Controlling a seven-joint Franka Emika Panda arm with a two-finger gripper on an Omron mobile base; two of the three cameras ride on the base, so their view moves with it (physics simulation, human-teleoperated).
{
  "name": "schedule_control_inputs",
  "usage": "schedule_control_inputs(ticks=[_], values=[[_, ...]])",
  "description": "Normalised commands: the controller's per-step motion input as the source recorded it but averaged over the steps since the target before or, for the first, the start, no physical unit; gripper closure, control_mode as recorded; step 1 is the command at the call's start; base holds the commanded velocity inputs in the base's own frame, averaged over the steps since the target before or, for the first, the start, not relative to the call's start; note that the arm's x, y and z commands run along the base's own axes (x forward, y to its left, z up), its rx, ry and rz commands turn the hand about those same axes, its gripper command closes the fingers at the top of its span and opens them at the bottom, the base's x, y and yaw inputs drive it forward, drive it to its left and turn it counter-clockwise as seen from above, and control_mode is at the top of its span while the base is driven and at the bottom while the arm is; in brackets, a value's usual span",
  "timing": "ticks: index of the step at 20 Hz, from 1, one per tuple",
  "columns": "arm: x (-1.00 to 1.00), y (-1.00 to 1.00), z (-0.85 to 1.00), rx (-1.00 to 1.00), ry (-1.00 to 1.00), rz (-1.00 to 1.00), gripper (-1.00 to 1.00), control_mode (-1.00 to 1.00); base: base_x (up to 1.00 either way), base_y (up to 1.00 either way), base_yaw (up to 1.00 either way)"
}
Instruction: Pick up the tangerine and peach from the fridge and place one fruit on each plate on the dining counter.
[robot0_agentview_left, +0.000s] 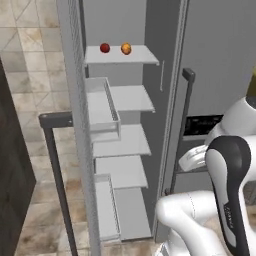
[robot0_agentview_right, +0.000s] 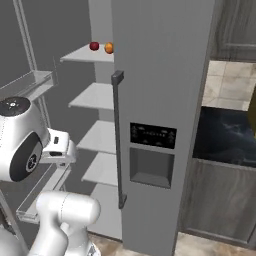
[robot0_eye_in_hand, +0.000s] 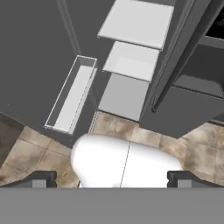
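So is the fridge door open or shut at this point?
Open. The fridge interior is exposed: its shelves show, with the peach and a dark red ball on the top shelf, and the door swung aside.

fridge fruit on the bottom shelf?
No, the tangerine sits beside a dark red ball on the top shelf of the fridge.

fridge (robot0_agentview_right: 160, 75) open | top shelf (robot0_agentview_right: 82, 54): dark red ball (robot0_agentview_right: 94, 46), orange fruit (robot0_agentview_right: 109, 48)

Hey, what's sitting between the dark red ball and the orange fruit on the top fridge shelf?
Nothing. In the left base view, bare shelf separates the dark red ball from the orange fruit.
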Motion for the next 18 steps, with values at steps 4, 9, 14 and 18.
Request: schedule_control_inputs(ticks=[4,9,14,18], values=[[0.00,0.00,0.00,0.00,0.00,0.00,-1.00,1.00,0.78,0.08,0.00],[0.00,0.00,0.00,0.00,0.00,0.00,-1.00,1.00,0.34,0.13,0.02],[0.00,0.00,0.00,0.00,0.00,0.00,-1.00,1.00,0.25,0.35,0.17],[0.00,0.00,0.00,0.00,0.00,0.00,-1.00,1.00,0.42,0.51,0.30]])
